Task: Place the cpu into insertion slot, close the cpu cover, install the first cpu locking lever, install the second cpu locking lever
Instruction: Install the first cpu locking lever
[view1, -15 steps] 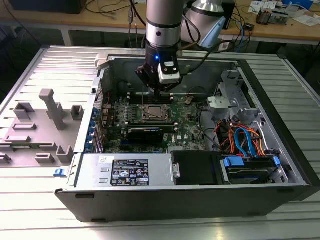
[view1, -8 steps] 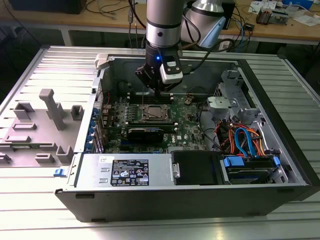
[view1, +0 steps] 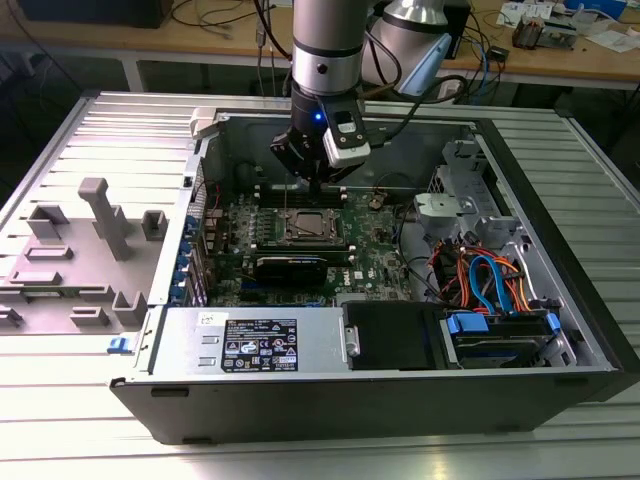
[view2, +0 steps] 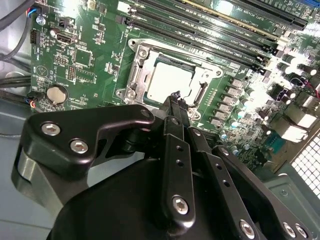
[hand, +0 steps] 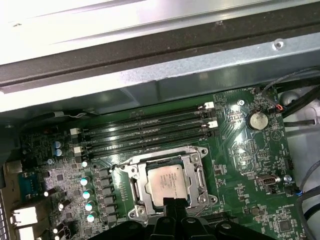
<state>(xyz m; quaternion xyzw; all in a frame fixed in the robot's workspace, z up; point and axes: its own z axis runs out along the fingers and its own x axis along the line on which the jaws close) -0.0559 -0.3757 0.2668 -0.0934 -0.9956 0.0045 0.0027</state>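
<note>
Exterior view: the gripper (view1: 313, 190) hangs inside the open computer case (view1: 350, 410), just above the insertion slot (view1: 305, 228) on the green motherboard (view1: 380, 255).

Second wrist view: its fingers (view2: 171, 114) are pressed together and pinch nothing. Their tips are at the edge of the cpu (view2: 167, 82), which is seated in the slot.

First wrist view: the cpu cover (hand: 134, 187) lies flat around the cpu.
</note>
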